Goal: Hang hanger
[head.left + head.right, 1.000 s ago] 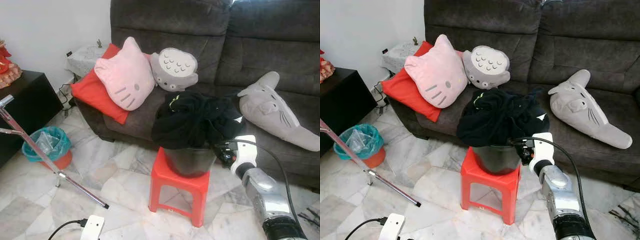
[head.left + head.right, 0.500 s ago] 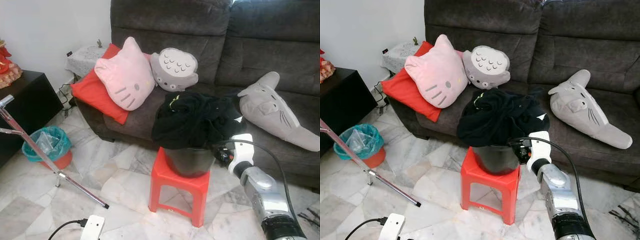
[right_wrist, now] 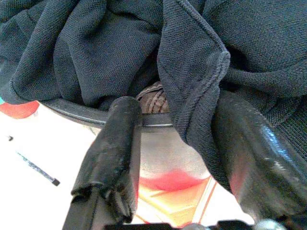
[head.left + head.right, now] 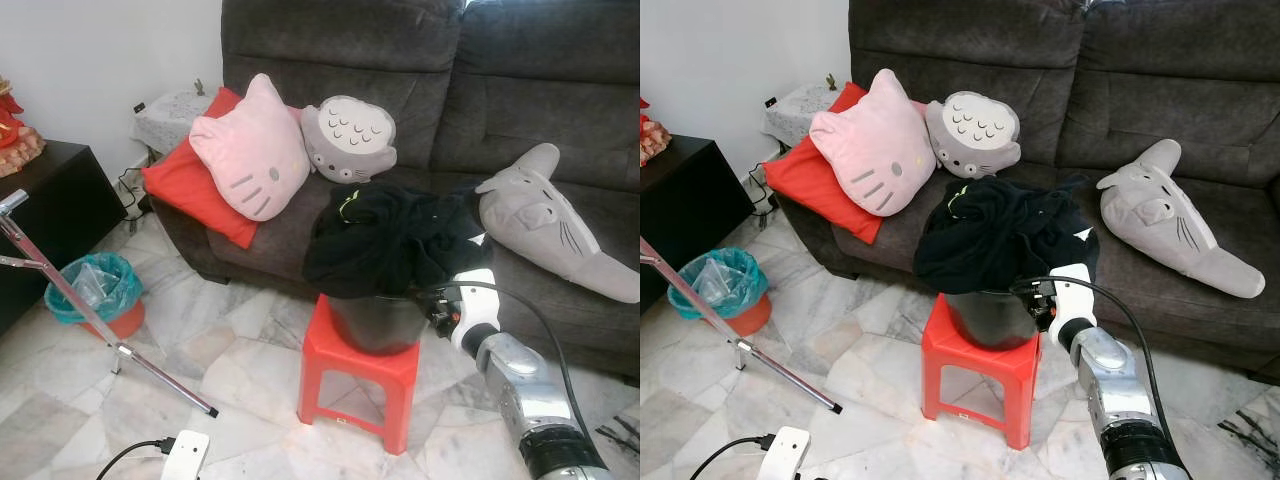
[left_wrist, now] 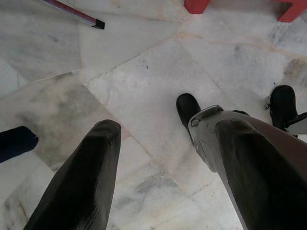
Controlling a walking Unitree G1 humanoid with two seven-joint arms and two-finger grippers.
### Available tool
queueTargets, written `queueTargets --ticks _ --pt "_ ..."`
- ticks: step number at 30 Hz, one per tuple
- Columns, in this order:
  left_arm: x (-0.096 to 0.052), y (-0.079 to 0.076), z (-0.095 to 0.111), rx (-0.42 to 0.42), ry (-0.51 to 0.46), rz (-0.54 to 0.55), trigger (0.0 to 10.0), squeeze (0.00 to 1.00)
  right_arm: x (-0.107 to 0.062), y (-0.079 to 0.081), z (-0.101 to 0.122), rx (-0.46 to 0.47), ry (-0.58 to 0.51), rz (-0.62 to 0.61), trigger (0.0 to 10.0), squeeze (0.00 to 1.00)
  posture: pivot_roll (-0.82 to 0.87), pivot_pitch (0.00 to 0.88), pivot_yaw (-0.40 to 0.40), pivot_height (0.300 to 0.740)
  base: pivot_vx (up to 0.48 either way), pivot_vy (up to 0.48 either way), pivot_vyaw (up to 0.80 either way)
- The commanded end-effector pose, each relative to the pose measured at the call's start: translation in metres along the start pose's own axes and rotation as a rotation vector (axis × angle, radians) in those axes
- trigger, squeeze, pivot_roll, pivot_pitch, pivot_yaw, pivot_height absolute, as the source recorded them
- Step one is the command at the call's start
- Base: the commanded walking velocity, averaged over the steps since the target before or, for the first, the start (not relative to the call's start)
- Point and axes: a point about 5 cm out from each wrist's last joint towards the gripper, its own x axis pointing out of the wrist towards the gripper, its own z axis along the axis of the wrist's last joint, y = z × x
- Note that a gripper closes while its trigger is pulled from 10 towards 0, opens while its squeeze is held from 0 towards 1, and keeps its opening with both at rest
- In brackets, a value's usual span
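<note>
A heap of black clothes (image 4: 390, 240) spills over a dark bucket (image 4: 375, 325) that stands on a red stool (image 4: 355, 375). My right gripper (image 3: 180, 105) is open at the bucket's right rim. A hanging fold of the black cloth (image 3: 192, 62) lies between its fingers. A small brown piece (image 3: 153, 96) peeks out under the cloth at the rim; I cannot tell what it is. In the eye views the right gripper (image 4: 1040, 295) touches the edge of the heap. My left gripper (image 5: 163, 129) hangs open over the marble floor.
A dark sofa (image 4: 520, 90) behind the stool carries a pink cat cushion (image 4: 250, 150), a red cushion (image 4: 185, 190) and grey plush toys (image 4: 550, 215). A slanted metal pole (image 4: 90, 320), a teal bin (image 4: 90, 290) and the white housing of my left gripper are on the left.
My right arm has reached forward and left, so the gripper now sits at the bucket's rim against the black clothes. Everything else has stayed put.
</note>
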Motion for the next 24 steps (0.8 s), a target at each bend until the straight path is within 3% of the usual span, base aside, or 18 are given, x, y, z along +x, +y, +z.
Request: queueTargets --ticks 1,9,14,22,23,24 --pt "-0.001 0.005 -0.001 0.009 0.004 0.014 10.0 0.00 0.001 -0.001 0.001 -0.008 0.011 0.001 0.0 0.00 -0.06 0.000 0.074 0.740 0.000 0.000 0.00" --pt "-0.001 0.005 -0.001 0.011 0.004 0.014 10.0 0.00 0.001 0.008 0.002 -0.024 -0.001 0.060 0.0 0.00 -0.06 0.000 0.074 0.740 0.000 0.000 0.00" --pt "-0.001 0.005 -0.002 0.012 0.004 0.013 10.0 0.00 -0.001 0.021 0.001 -0.057 -0.003 0.149 0.0 0.00 -0.06 0.000 0.074 0.740 0.000 0.000 0.00" --pt "-0.001 0.005 -0.001 0.012 0.003 0.011 10.0 0.00 -0.011 0.032 -0.010 -0.103 0.035 0.228 0.0 0.00 -0.06 0.000 0.074 0.740 0.000 0.000 0.00" --pt "-0.001 0.005 -0.001 0.012 0.003 0.011 10.0 0.00 -0.015 0.033 -0.013 -0.120 0.040 0.223 10.0 0.00 -0.06 0.000 0.074 0.740 0.000 0.000 0.00" --pt "-0.001 0.005 -0.001 0.012 0.003 0.010 10.0 0.00 -0.016 0.033 -0.014 -0.125 0.041 0.220 10.0 0.00 -0.06 0.000 0.074 0.740 0.000 0.000 0.00"
